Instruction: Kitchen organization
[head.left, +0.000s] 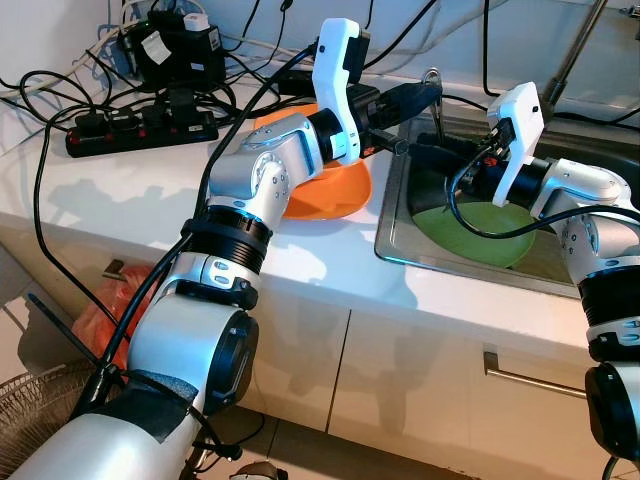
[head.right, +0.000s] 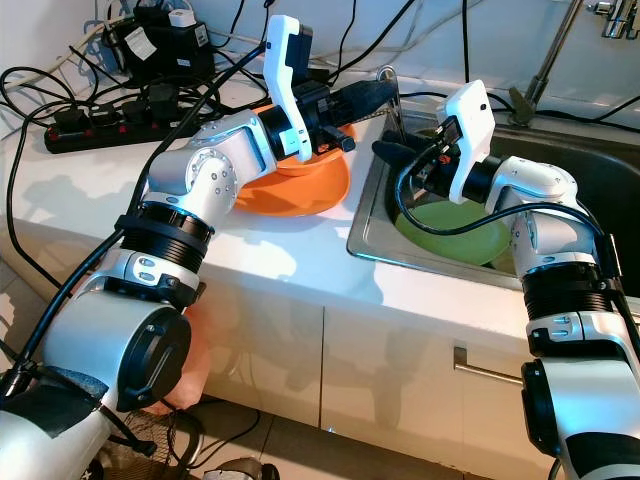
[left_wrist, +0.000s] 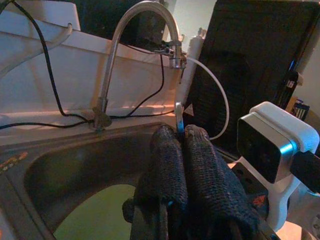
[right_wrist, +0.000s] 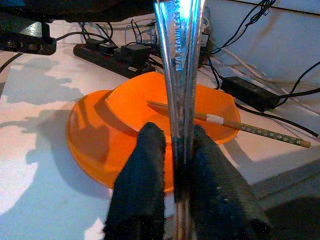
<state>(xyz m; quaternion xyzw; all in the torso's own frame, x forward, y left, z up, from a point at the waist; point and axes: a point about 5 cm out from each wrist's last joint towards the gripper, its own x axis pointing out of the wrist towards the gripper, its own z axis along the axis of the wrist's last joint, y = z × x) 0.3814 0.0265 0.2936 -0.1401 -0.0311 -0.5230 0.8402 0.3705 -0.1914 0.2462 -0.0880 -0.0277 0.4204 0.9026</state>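
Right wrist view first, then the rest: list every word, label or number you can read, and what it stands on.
Metal utensil handles: engraved lettering along them, too blurred to read.
Sink rim: small orange print, too small to read.
Thin metal utensil: no text visible.
Nothing else readable.

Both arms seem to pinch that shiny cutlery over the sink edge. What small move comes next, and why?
Probably the right gripper should open: it and the left gripper both look shut on the silver metal cutlery, and the left sits nearer the orange bowl holding a wooden chopstick.
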